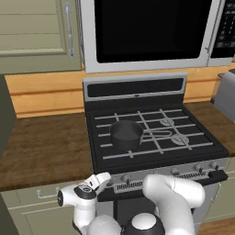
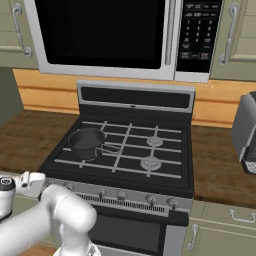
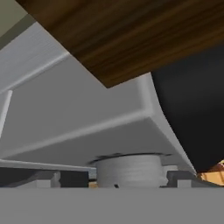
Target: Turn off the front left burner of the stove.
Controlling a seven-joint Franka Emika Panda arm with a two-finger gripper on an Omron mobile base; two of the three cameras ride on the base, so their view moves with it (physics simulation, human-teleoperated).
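My fingers sit at the stove's front edge, at the left end of its row of small silver knobs, low against the steel-grey front panel. How far open they are I cannot tell: from the left base view the white hand covers them, and in the hand view the tips are lost in a blur of grey shapes. Nothing I can make out is held between them.

The hand view looks up from under the stove's front lip: a round grey knob sits dead centre at the bottom, probably the leftmost one, with the pale underside of the panel above it and the brown wood edge of the desk across the top.

The front left burner is the near-left section of the stove's cooktop, just behind the knob row and above my hand. A small dark saucepan stands on its grate, handle pointing right toward the stove's middle. From the right base view the same saucepan shows at the cooktop's left side, with two pale-capped burners to its right.

Above the stove hangs a silver-framed microwave. The wooden desk runs off both sides of the stove, and a grey toaster stands to its right.
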